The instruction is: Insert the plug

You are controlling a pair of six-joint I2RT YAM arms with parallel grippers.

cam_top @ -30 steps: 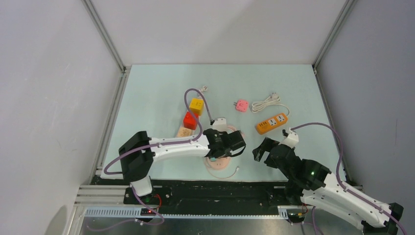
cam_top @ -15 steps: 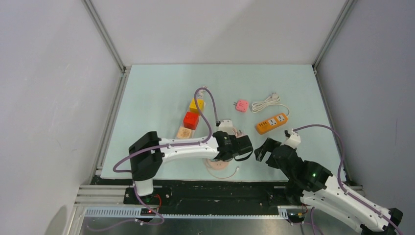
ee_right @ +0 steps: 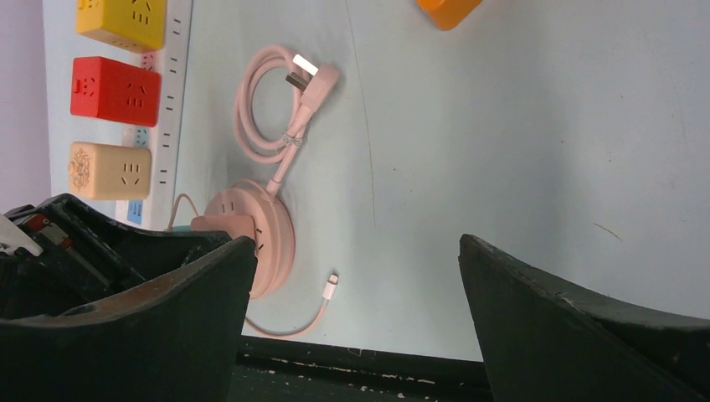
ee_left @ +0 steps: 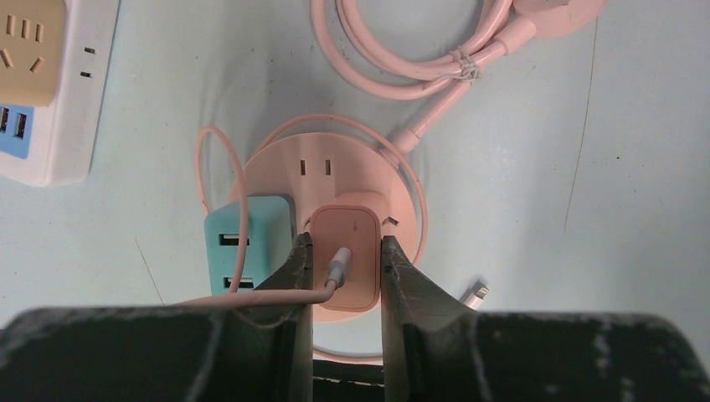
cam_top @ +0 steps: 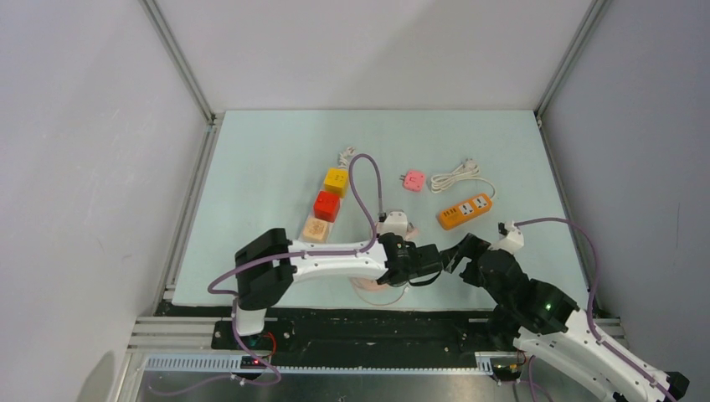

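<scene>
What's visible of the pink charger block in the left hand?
The pink charger block is a small cube with rounded corners, in matte pink that looks like plastic. The left hand clamps it between both fingers. A pale USB connector plugs into its visible face. It sits over the round pink socket hub, beside a teal adapter. Whether its prongs are seated is hidden.

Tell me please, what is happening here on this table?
The left gripper is shut on a pink charger and holds it at the round pink socket hub, right beside a teal adapter. A thin pink cable comes out of the charger. Whether its pins are fully in cannot be seen. The right gripper is open and holds nothing; it hovers over the table, close to the hub.
</scene>
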